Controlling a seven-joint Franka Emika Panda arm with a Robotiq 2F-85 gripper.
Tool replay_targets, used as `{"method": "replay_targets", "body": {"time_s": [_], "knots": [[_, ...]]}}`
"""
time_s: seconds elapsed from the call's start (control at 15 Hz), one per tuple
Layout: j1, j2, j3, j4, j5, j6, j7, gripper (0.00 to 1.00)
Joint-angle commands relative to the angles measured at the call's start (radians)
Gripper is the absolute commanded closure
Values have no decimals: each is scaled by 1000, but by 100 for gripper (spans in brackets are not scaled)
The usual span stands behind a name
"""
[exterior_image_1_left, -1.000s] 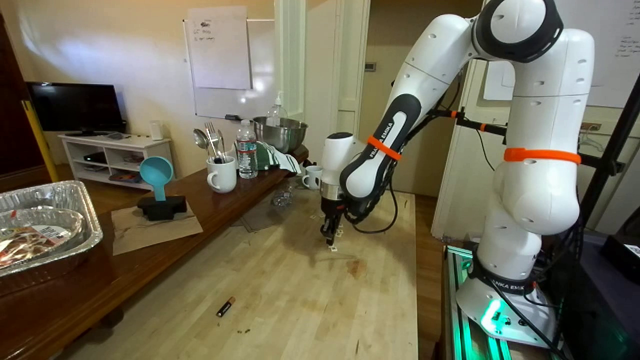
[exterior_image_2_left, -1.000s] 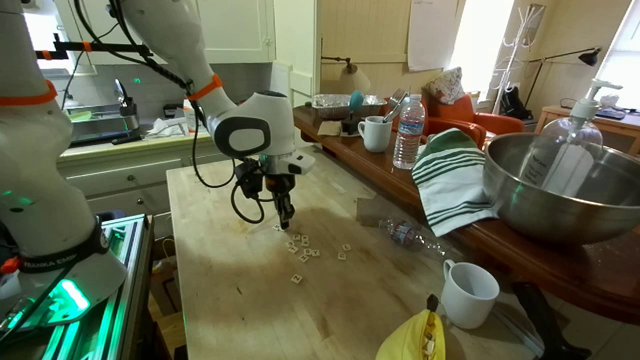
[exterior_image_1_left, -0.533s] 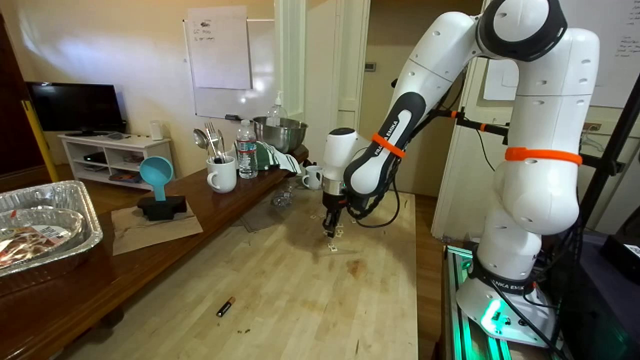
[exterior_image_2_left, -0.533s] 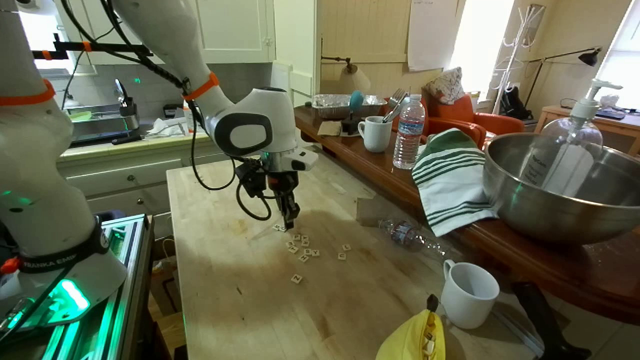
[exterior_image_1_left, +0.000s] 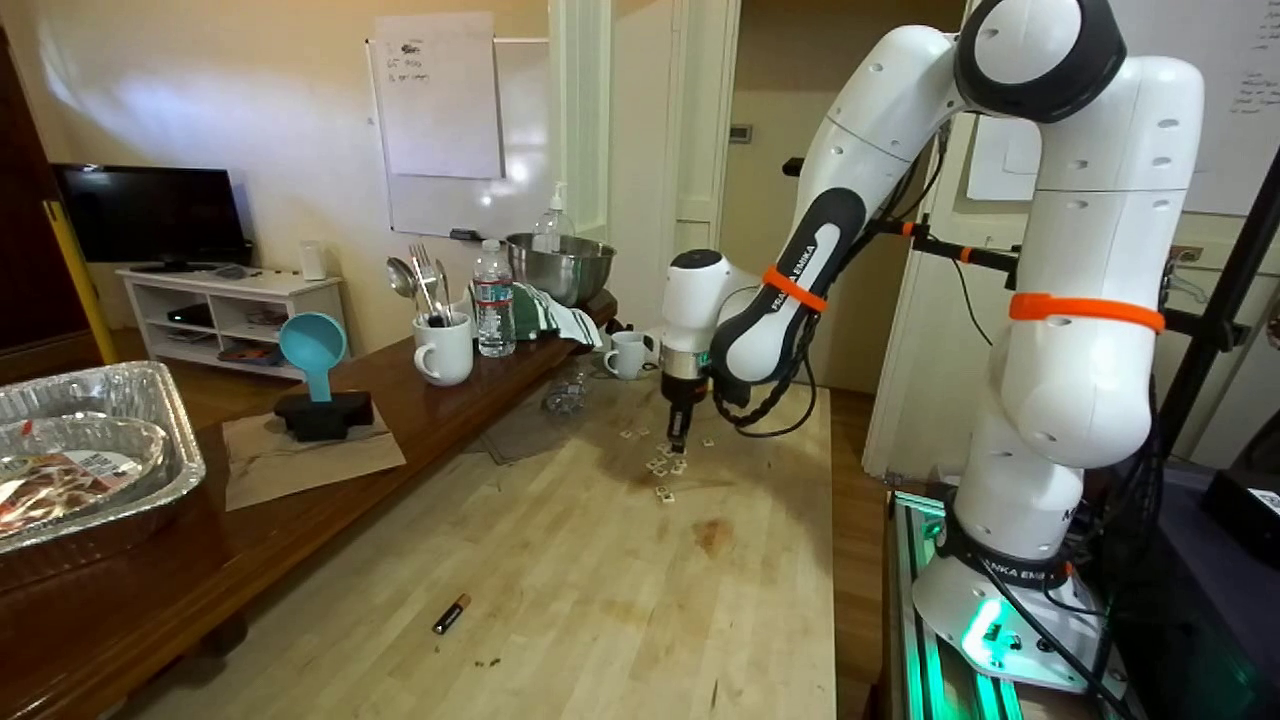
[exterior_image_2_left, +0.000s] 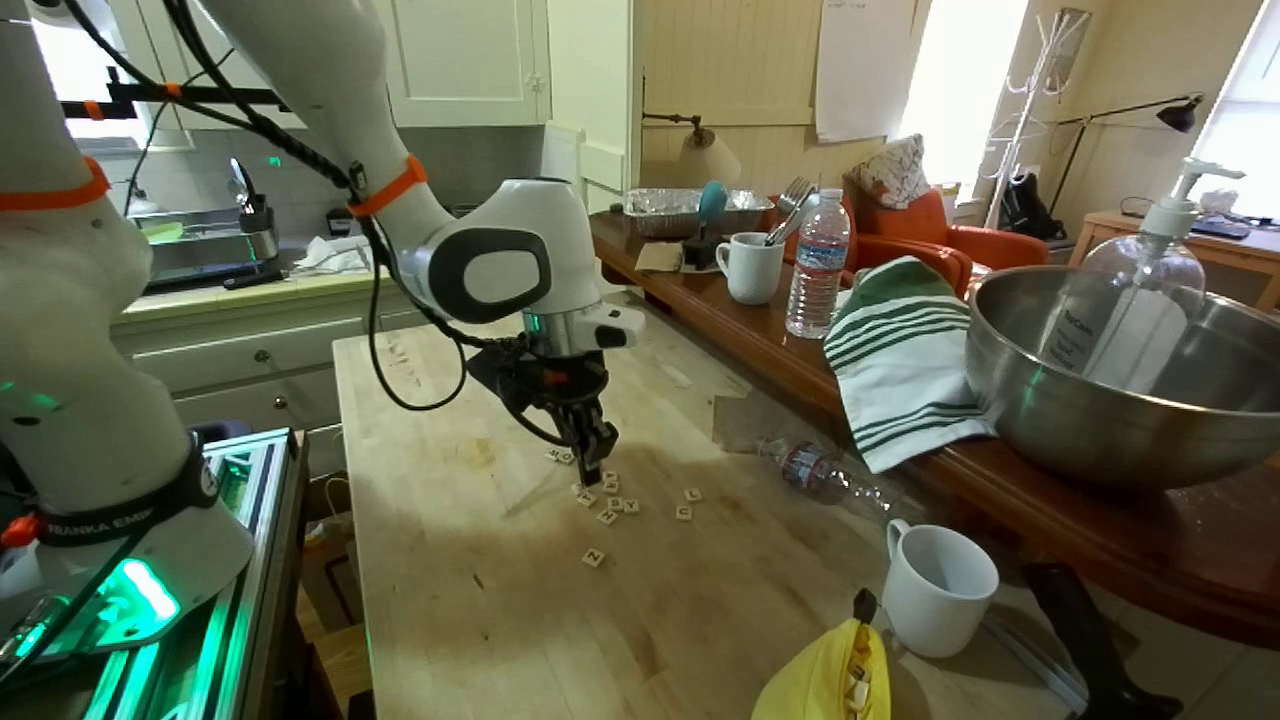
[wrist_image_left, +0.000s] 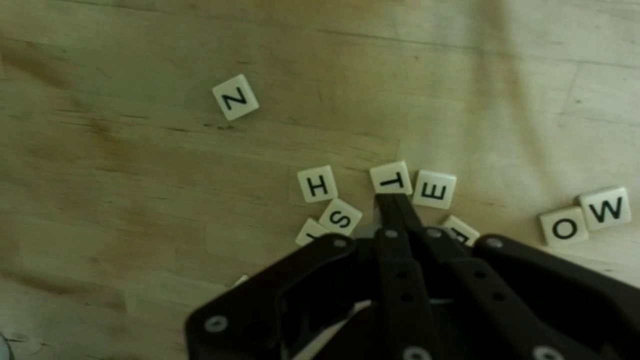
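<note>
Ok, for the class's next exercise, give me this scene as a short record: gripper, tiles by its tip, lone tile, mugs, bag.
Gripper: shut, low over the tiles, none seen held
By its tip: T tile and E tile, side by side
Lone tile: Z or N, unclear
Mugs: white mug on the table; cutlery mug on the wooden ledge
Bag: yellow, near the white mug

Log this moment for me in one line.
fingers: shut, nothing seen between | by tips, wrist view: T tile, E tile | contact: unclear | off alone: Z tile

Smooth tiles (wrist_image_left: 317, 184), wooden tabletop (exterior_image_2_left: 540, 650), metal bowl (exterior_image_2_left: 1090, 430)
</note>
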Motion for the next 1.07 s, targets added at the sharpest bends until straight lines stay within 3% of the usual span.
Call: {"method": "replay_targets", "body": {"time_s": [0.0,1.0], "knots": [[-20,12,-18,-11,-93,56,-32,100],[-26,88,-42,-28,-182,195,-85,100]]}}
